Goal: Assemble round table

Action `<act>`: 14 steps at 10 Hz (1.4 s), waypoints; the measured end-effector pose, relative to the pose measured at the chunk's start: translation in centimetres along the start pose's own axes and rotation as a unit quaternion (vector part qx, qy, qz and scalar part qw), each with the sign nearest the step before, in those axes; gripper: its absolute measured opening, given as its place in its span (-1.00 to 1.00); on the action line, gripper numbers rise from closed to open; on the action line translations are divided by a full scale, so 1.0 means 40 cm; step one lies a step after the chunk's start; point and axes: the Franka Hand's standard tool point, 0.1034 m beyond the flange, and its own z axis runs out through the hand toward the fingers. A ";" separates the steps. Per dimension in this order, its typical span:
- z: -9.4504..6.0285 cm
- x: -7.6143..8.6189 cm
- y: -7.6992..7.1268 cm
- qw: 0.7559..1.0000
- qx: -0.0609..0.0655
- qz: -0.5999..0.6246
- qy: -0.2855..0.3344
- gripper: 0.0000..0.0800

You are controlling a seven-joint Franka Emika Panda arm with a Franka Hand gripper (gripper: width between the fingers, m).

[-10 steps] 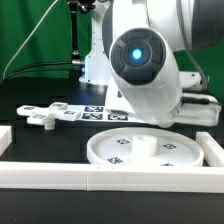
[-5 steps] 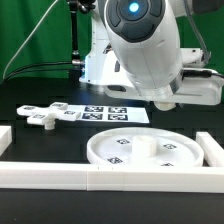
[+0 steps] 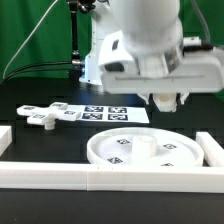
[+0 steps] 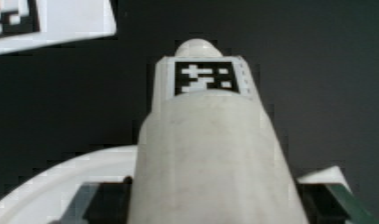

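The big round rimmed disc (image 3: 140, 150) lies flat on the black table, tags facing up, with a small raised hub at its middle. My gripper (image 3: 165, 99) hangs above the disc's far right edge. In the wrist view the gripper (image 4: 212, 197) is shut on the short thick cylinder leg (image 4: 207, 120); dark fingers (image 4: 108, 196) press both its sides, and the tagged end points away from the wrist. The disc's rim (image 4: 61, 185) shows beneath the leg. The cross-shaped foot piece (image 3: 45, 117) lies on the exterior view's left, apart from the gripper.
The marker board (image 3: 100, 112) lies behind the disc and also shows in the wrist view (image 4: 44, 25). A long white border rail (image 3: 110, 178) runs along the front, with shorter rails at the right (image 3: 212, 150) and left (image 3: 5, 135). The arm's base (image 3: 95, 65) stands at the back.
The wrist has turned and swung up, so the blue-lit joint has left the view. The hand now hangs tilted above the disc's far right edge. Disc and foot piece have not moved.
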 end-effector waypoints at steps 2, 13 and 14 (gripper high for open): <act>-0.036 0.035 -0.022 0.996 0.007 -0.002 0.087 0.02; -0.099 0.076 -0.021 0.909 -0.039 -0.125 0.395 0.02; -0.118 0.084 -0.005 0.906 -0.048 -0.142 0.396 0.02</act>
